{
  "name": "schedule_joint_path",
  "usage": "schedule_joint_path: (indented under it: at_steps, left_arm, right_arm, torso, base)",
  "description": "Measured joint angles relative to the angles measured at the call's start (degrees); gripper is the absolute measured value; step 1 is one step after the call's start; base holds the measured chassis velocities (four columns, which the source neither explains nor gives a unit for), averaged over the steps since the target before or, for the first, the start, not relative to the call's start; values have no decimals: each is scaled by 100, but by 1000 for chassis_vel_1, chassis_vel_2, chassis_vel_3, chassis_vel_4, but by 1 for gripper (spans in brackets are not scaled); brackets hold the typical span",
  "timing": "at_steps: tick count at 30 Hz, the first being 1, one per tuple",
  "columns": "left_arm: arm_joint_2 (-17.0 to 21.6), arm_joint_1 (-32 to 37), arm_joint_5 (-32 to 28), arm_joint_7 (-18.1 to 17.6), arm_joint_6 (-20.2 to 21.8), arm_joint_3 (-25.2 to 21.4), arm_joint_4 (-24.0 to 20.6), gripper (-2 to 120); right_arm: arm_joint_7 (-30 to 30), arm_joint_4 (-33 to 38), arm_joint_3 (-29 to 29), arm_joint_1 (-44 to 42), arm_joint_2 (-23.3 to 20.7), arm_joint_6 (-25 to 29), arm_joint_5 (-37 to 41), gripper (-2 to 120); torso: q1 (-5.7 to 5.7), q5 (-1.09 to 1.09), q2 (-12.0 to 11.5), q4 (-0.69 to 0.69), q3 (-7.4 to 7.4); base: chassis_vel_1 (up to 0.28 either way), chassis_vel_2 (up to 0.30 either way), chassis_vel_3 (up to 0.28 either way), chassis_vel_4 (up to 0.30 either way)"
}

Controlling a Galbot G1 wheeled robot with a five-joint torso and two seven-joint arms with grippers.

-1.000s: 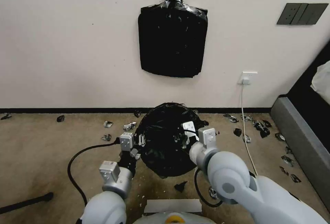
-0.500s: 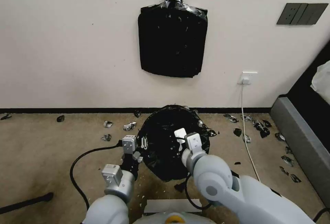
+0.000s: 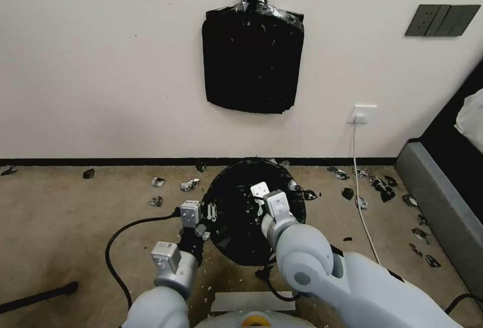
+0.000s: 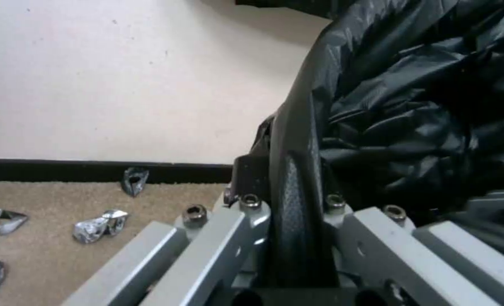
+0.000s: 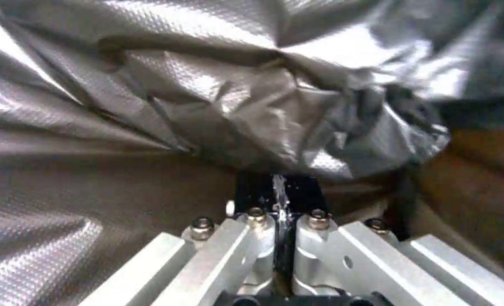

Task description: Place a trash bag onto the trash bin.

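Note:
The glossy black trash bag (image 3: 236, 227) is draped over a round shape on the carpet near the wall; the trash bin itself is hidden under the film. My left gripper (image 3: 209, 212) sits at the left side of the rim, its jaws closed astride the film-covered edge (image 4: 297, 140). My right gripper (image 3: 257, 201) reaches over the mouth from the near right side. In the right wrist view it (image 5: 279, 191) is shut on a thin fold of the bag (image 5: 252, 106), which bunches up just beyond the fingertips.
A flat black stack of bags (image 3: 253, 61) hangs on the wall above. Small black and silvery scraps (image 3: 188, 184) litter the carpet on both sides. A black cable (image 3: 113, 247) loops at the left, a white cord (image 3: 359, 182) drops from a wall socket, and a grey furniture edge (image 3: 443, 207) runs along the right.
My right gripper has moved slightly left and down over the bin's mouth, carrying bag film with it. The bag's outline is now rounder. The left gripper has hardly moved.

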Motion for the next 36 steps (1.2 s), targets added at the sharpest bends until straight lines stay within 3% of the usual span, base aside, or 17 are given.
schedule_joint_path:
  at_steps: [36]
  left_arm:
    - [1, 325, -126, 103, 7, -41, -364, 4]
  right_arm:
    - [55, -850, 133, -84, 383, 72, 123, 0]
  torso:
    - [0, 0, 0, 0, 0]
  base:
    - [0, 0, 0, 0]
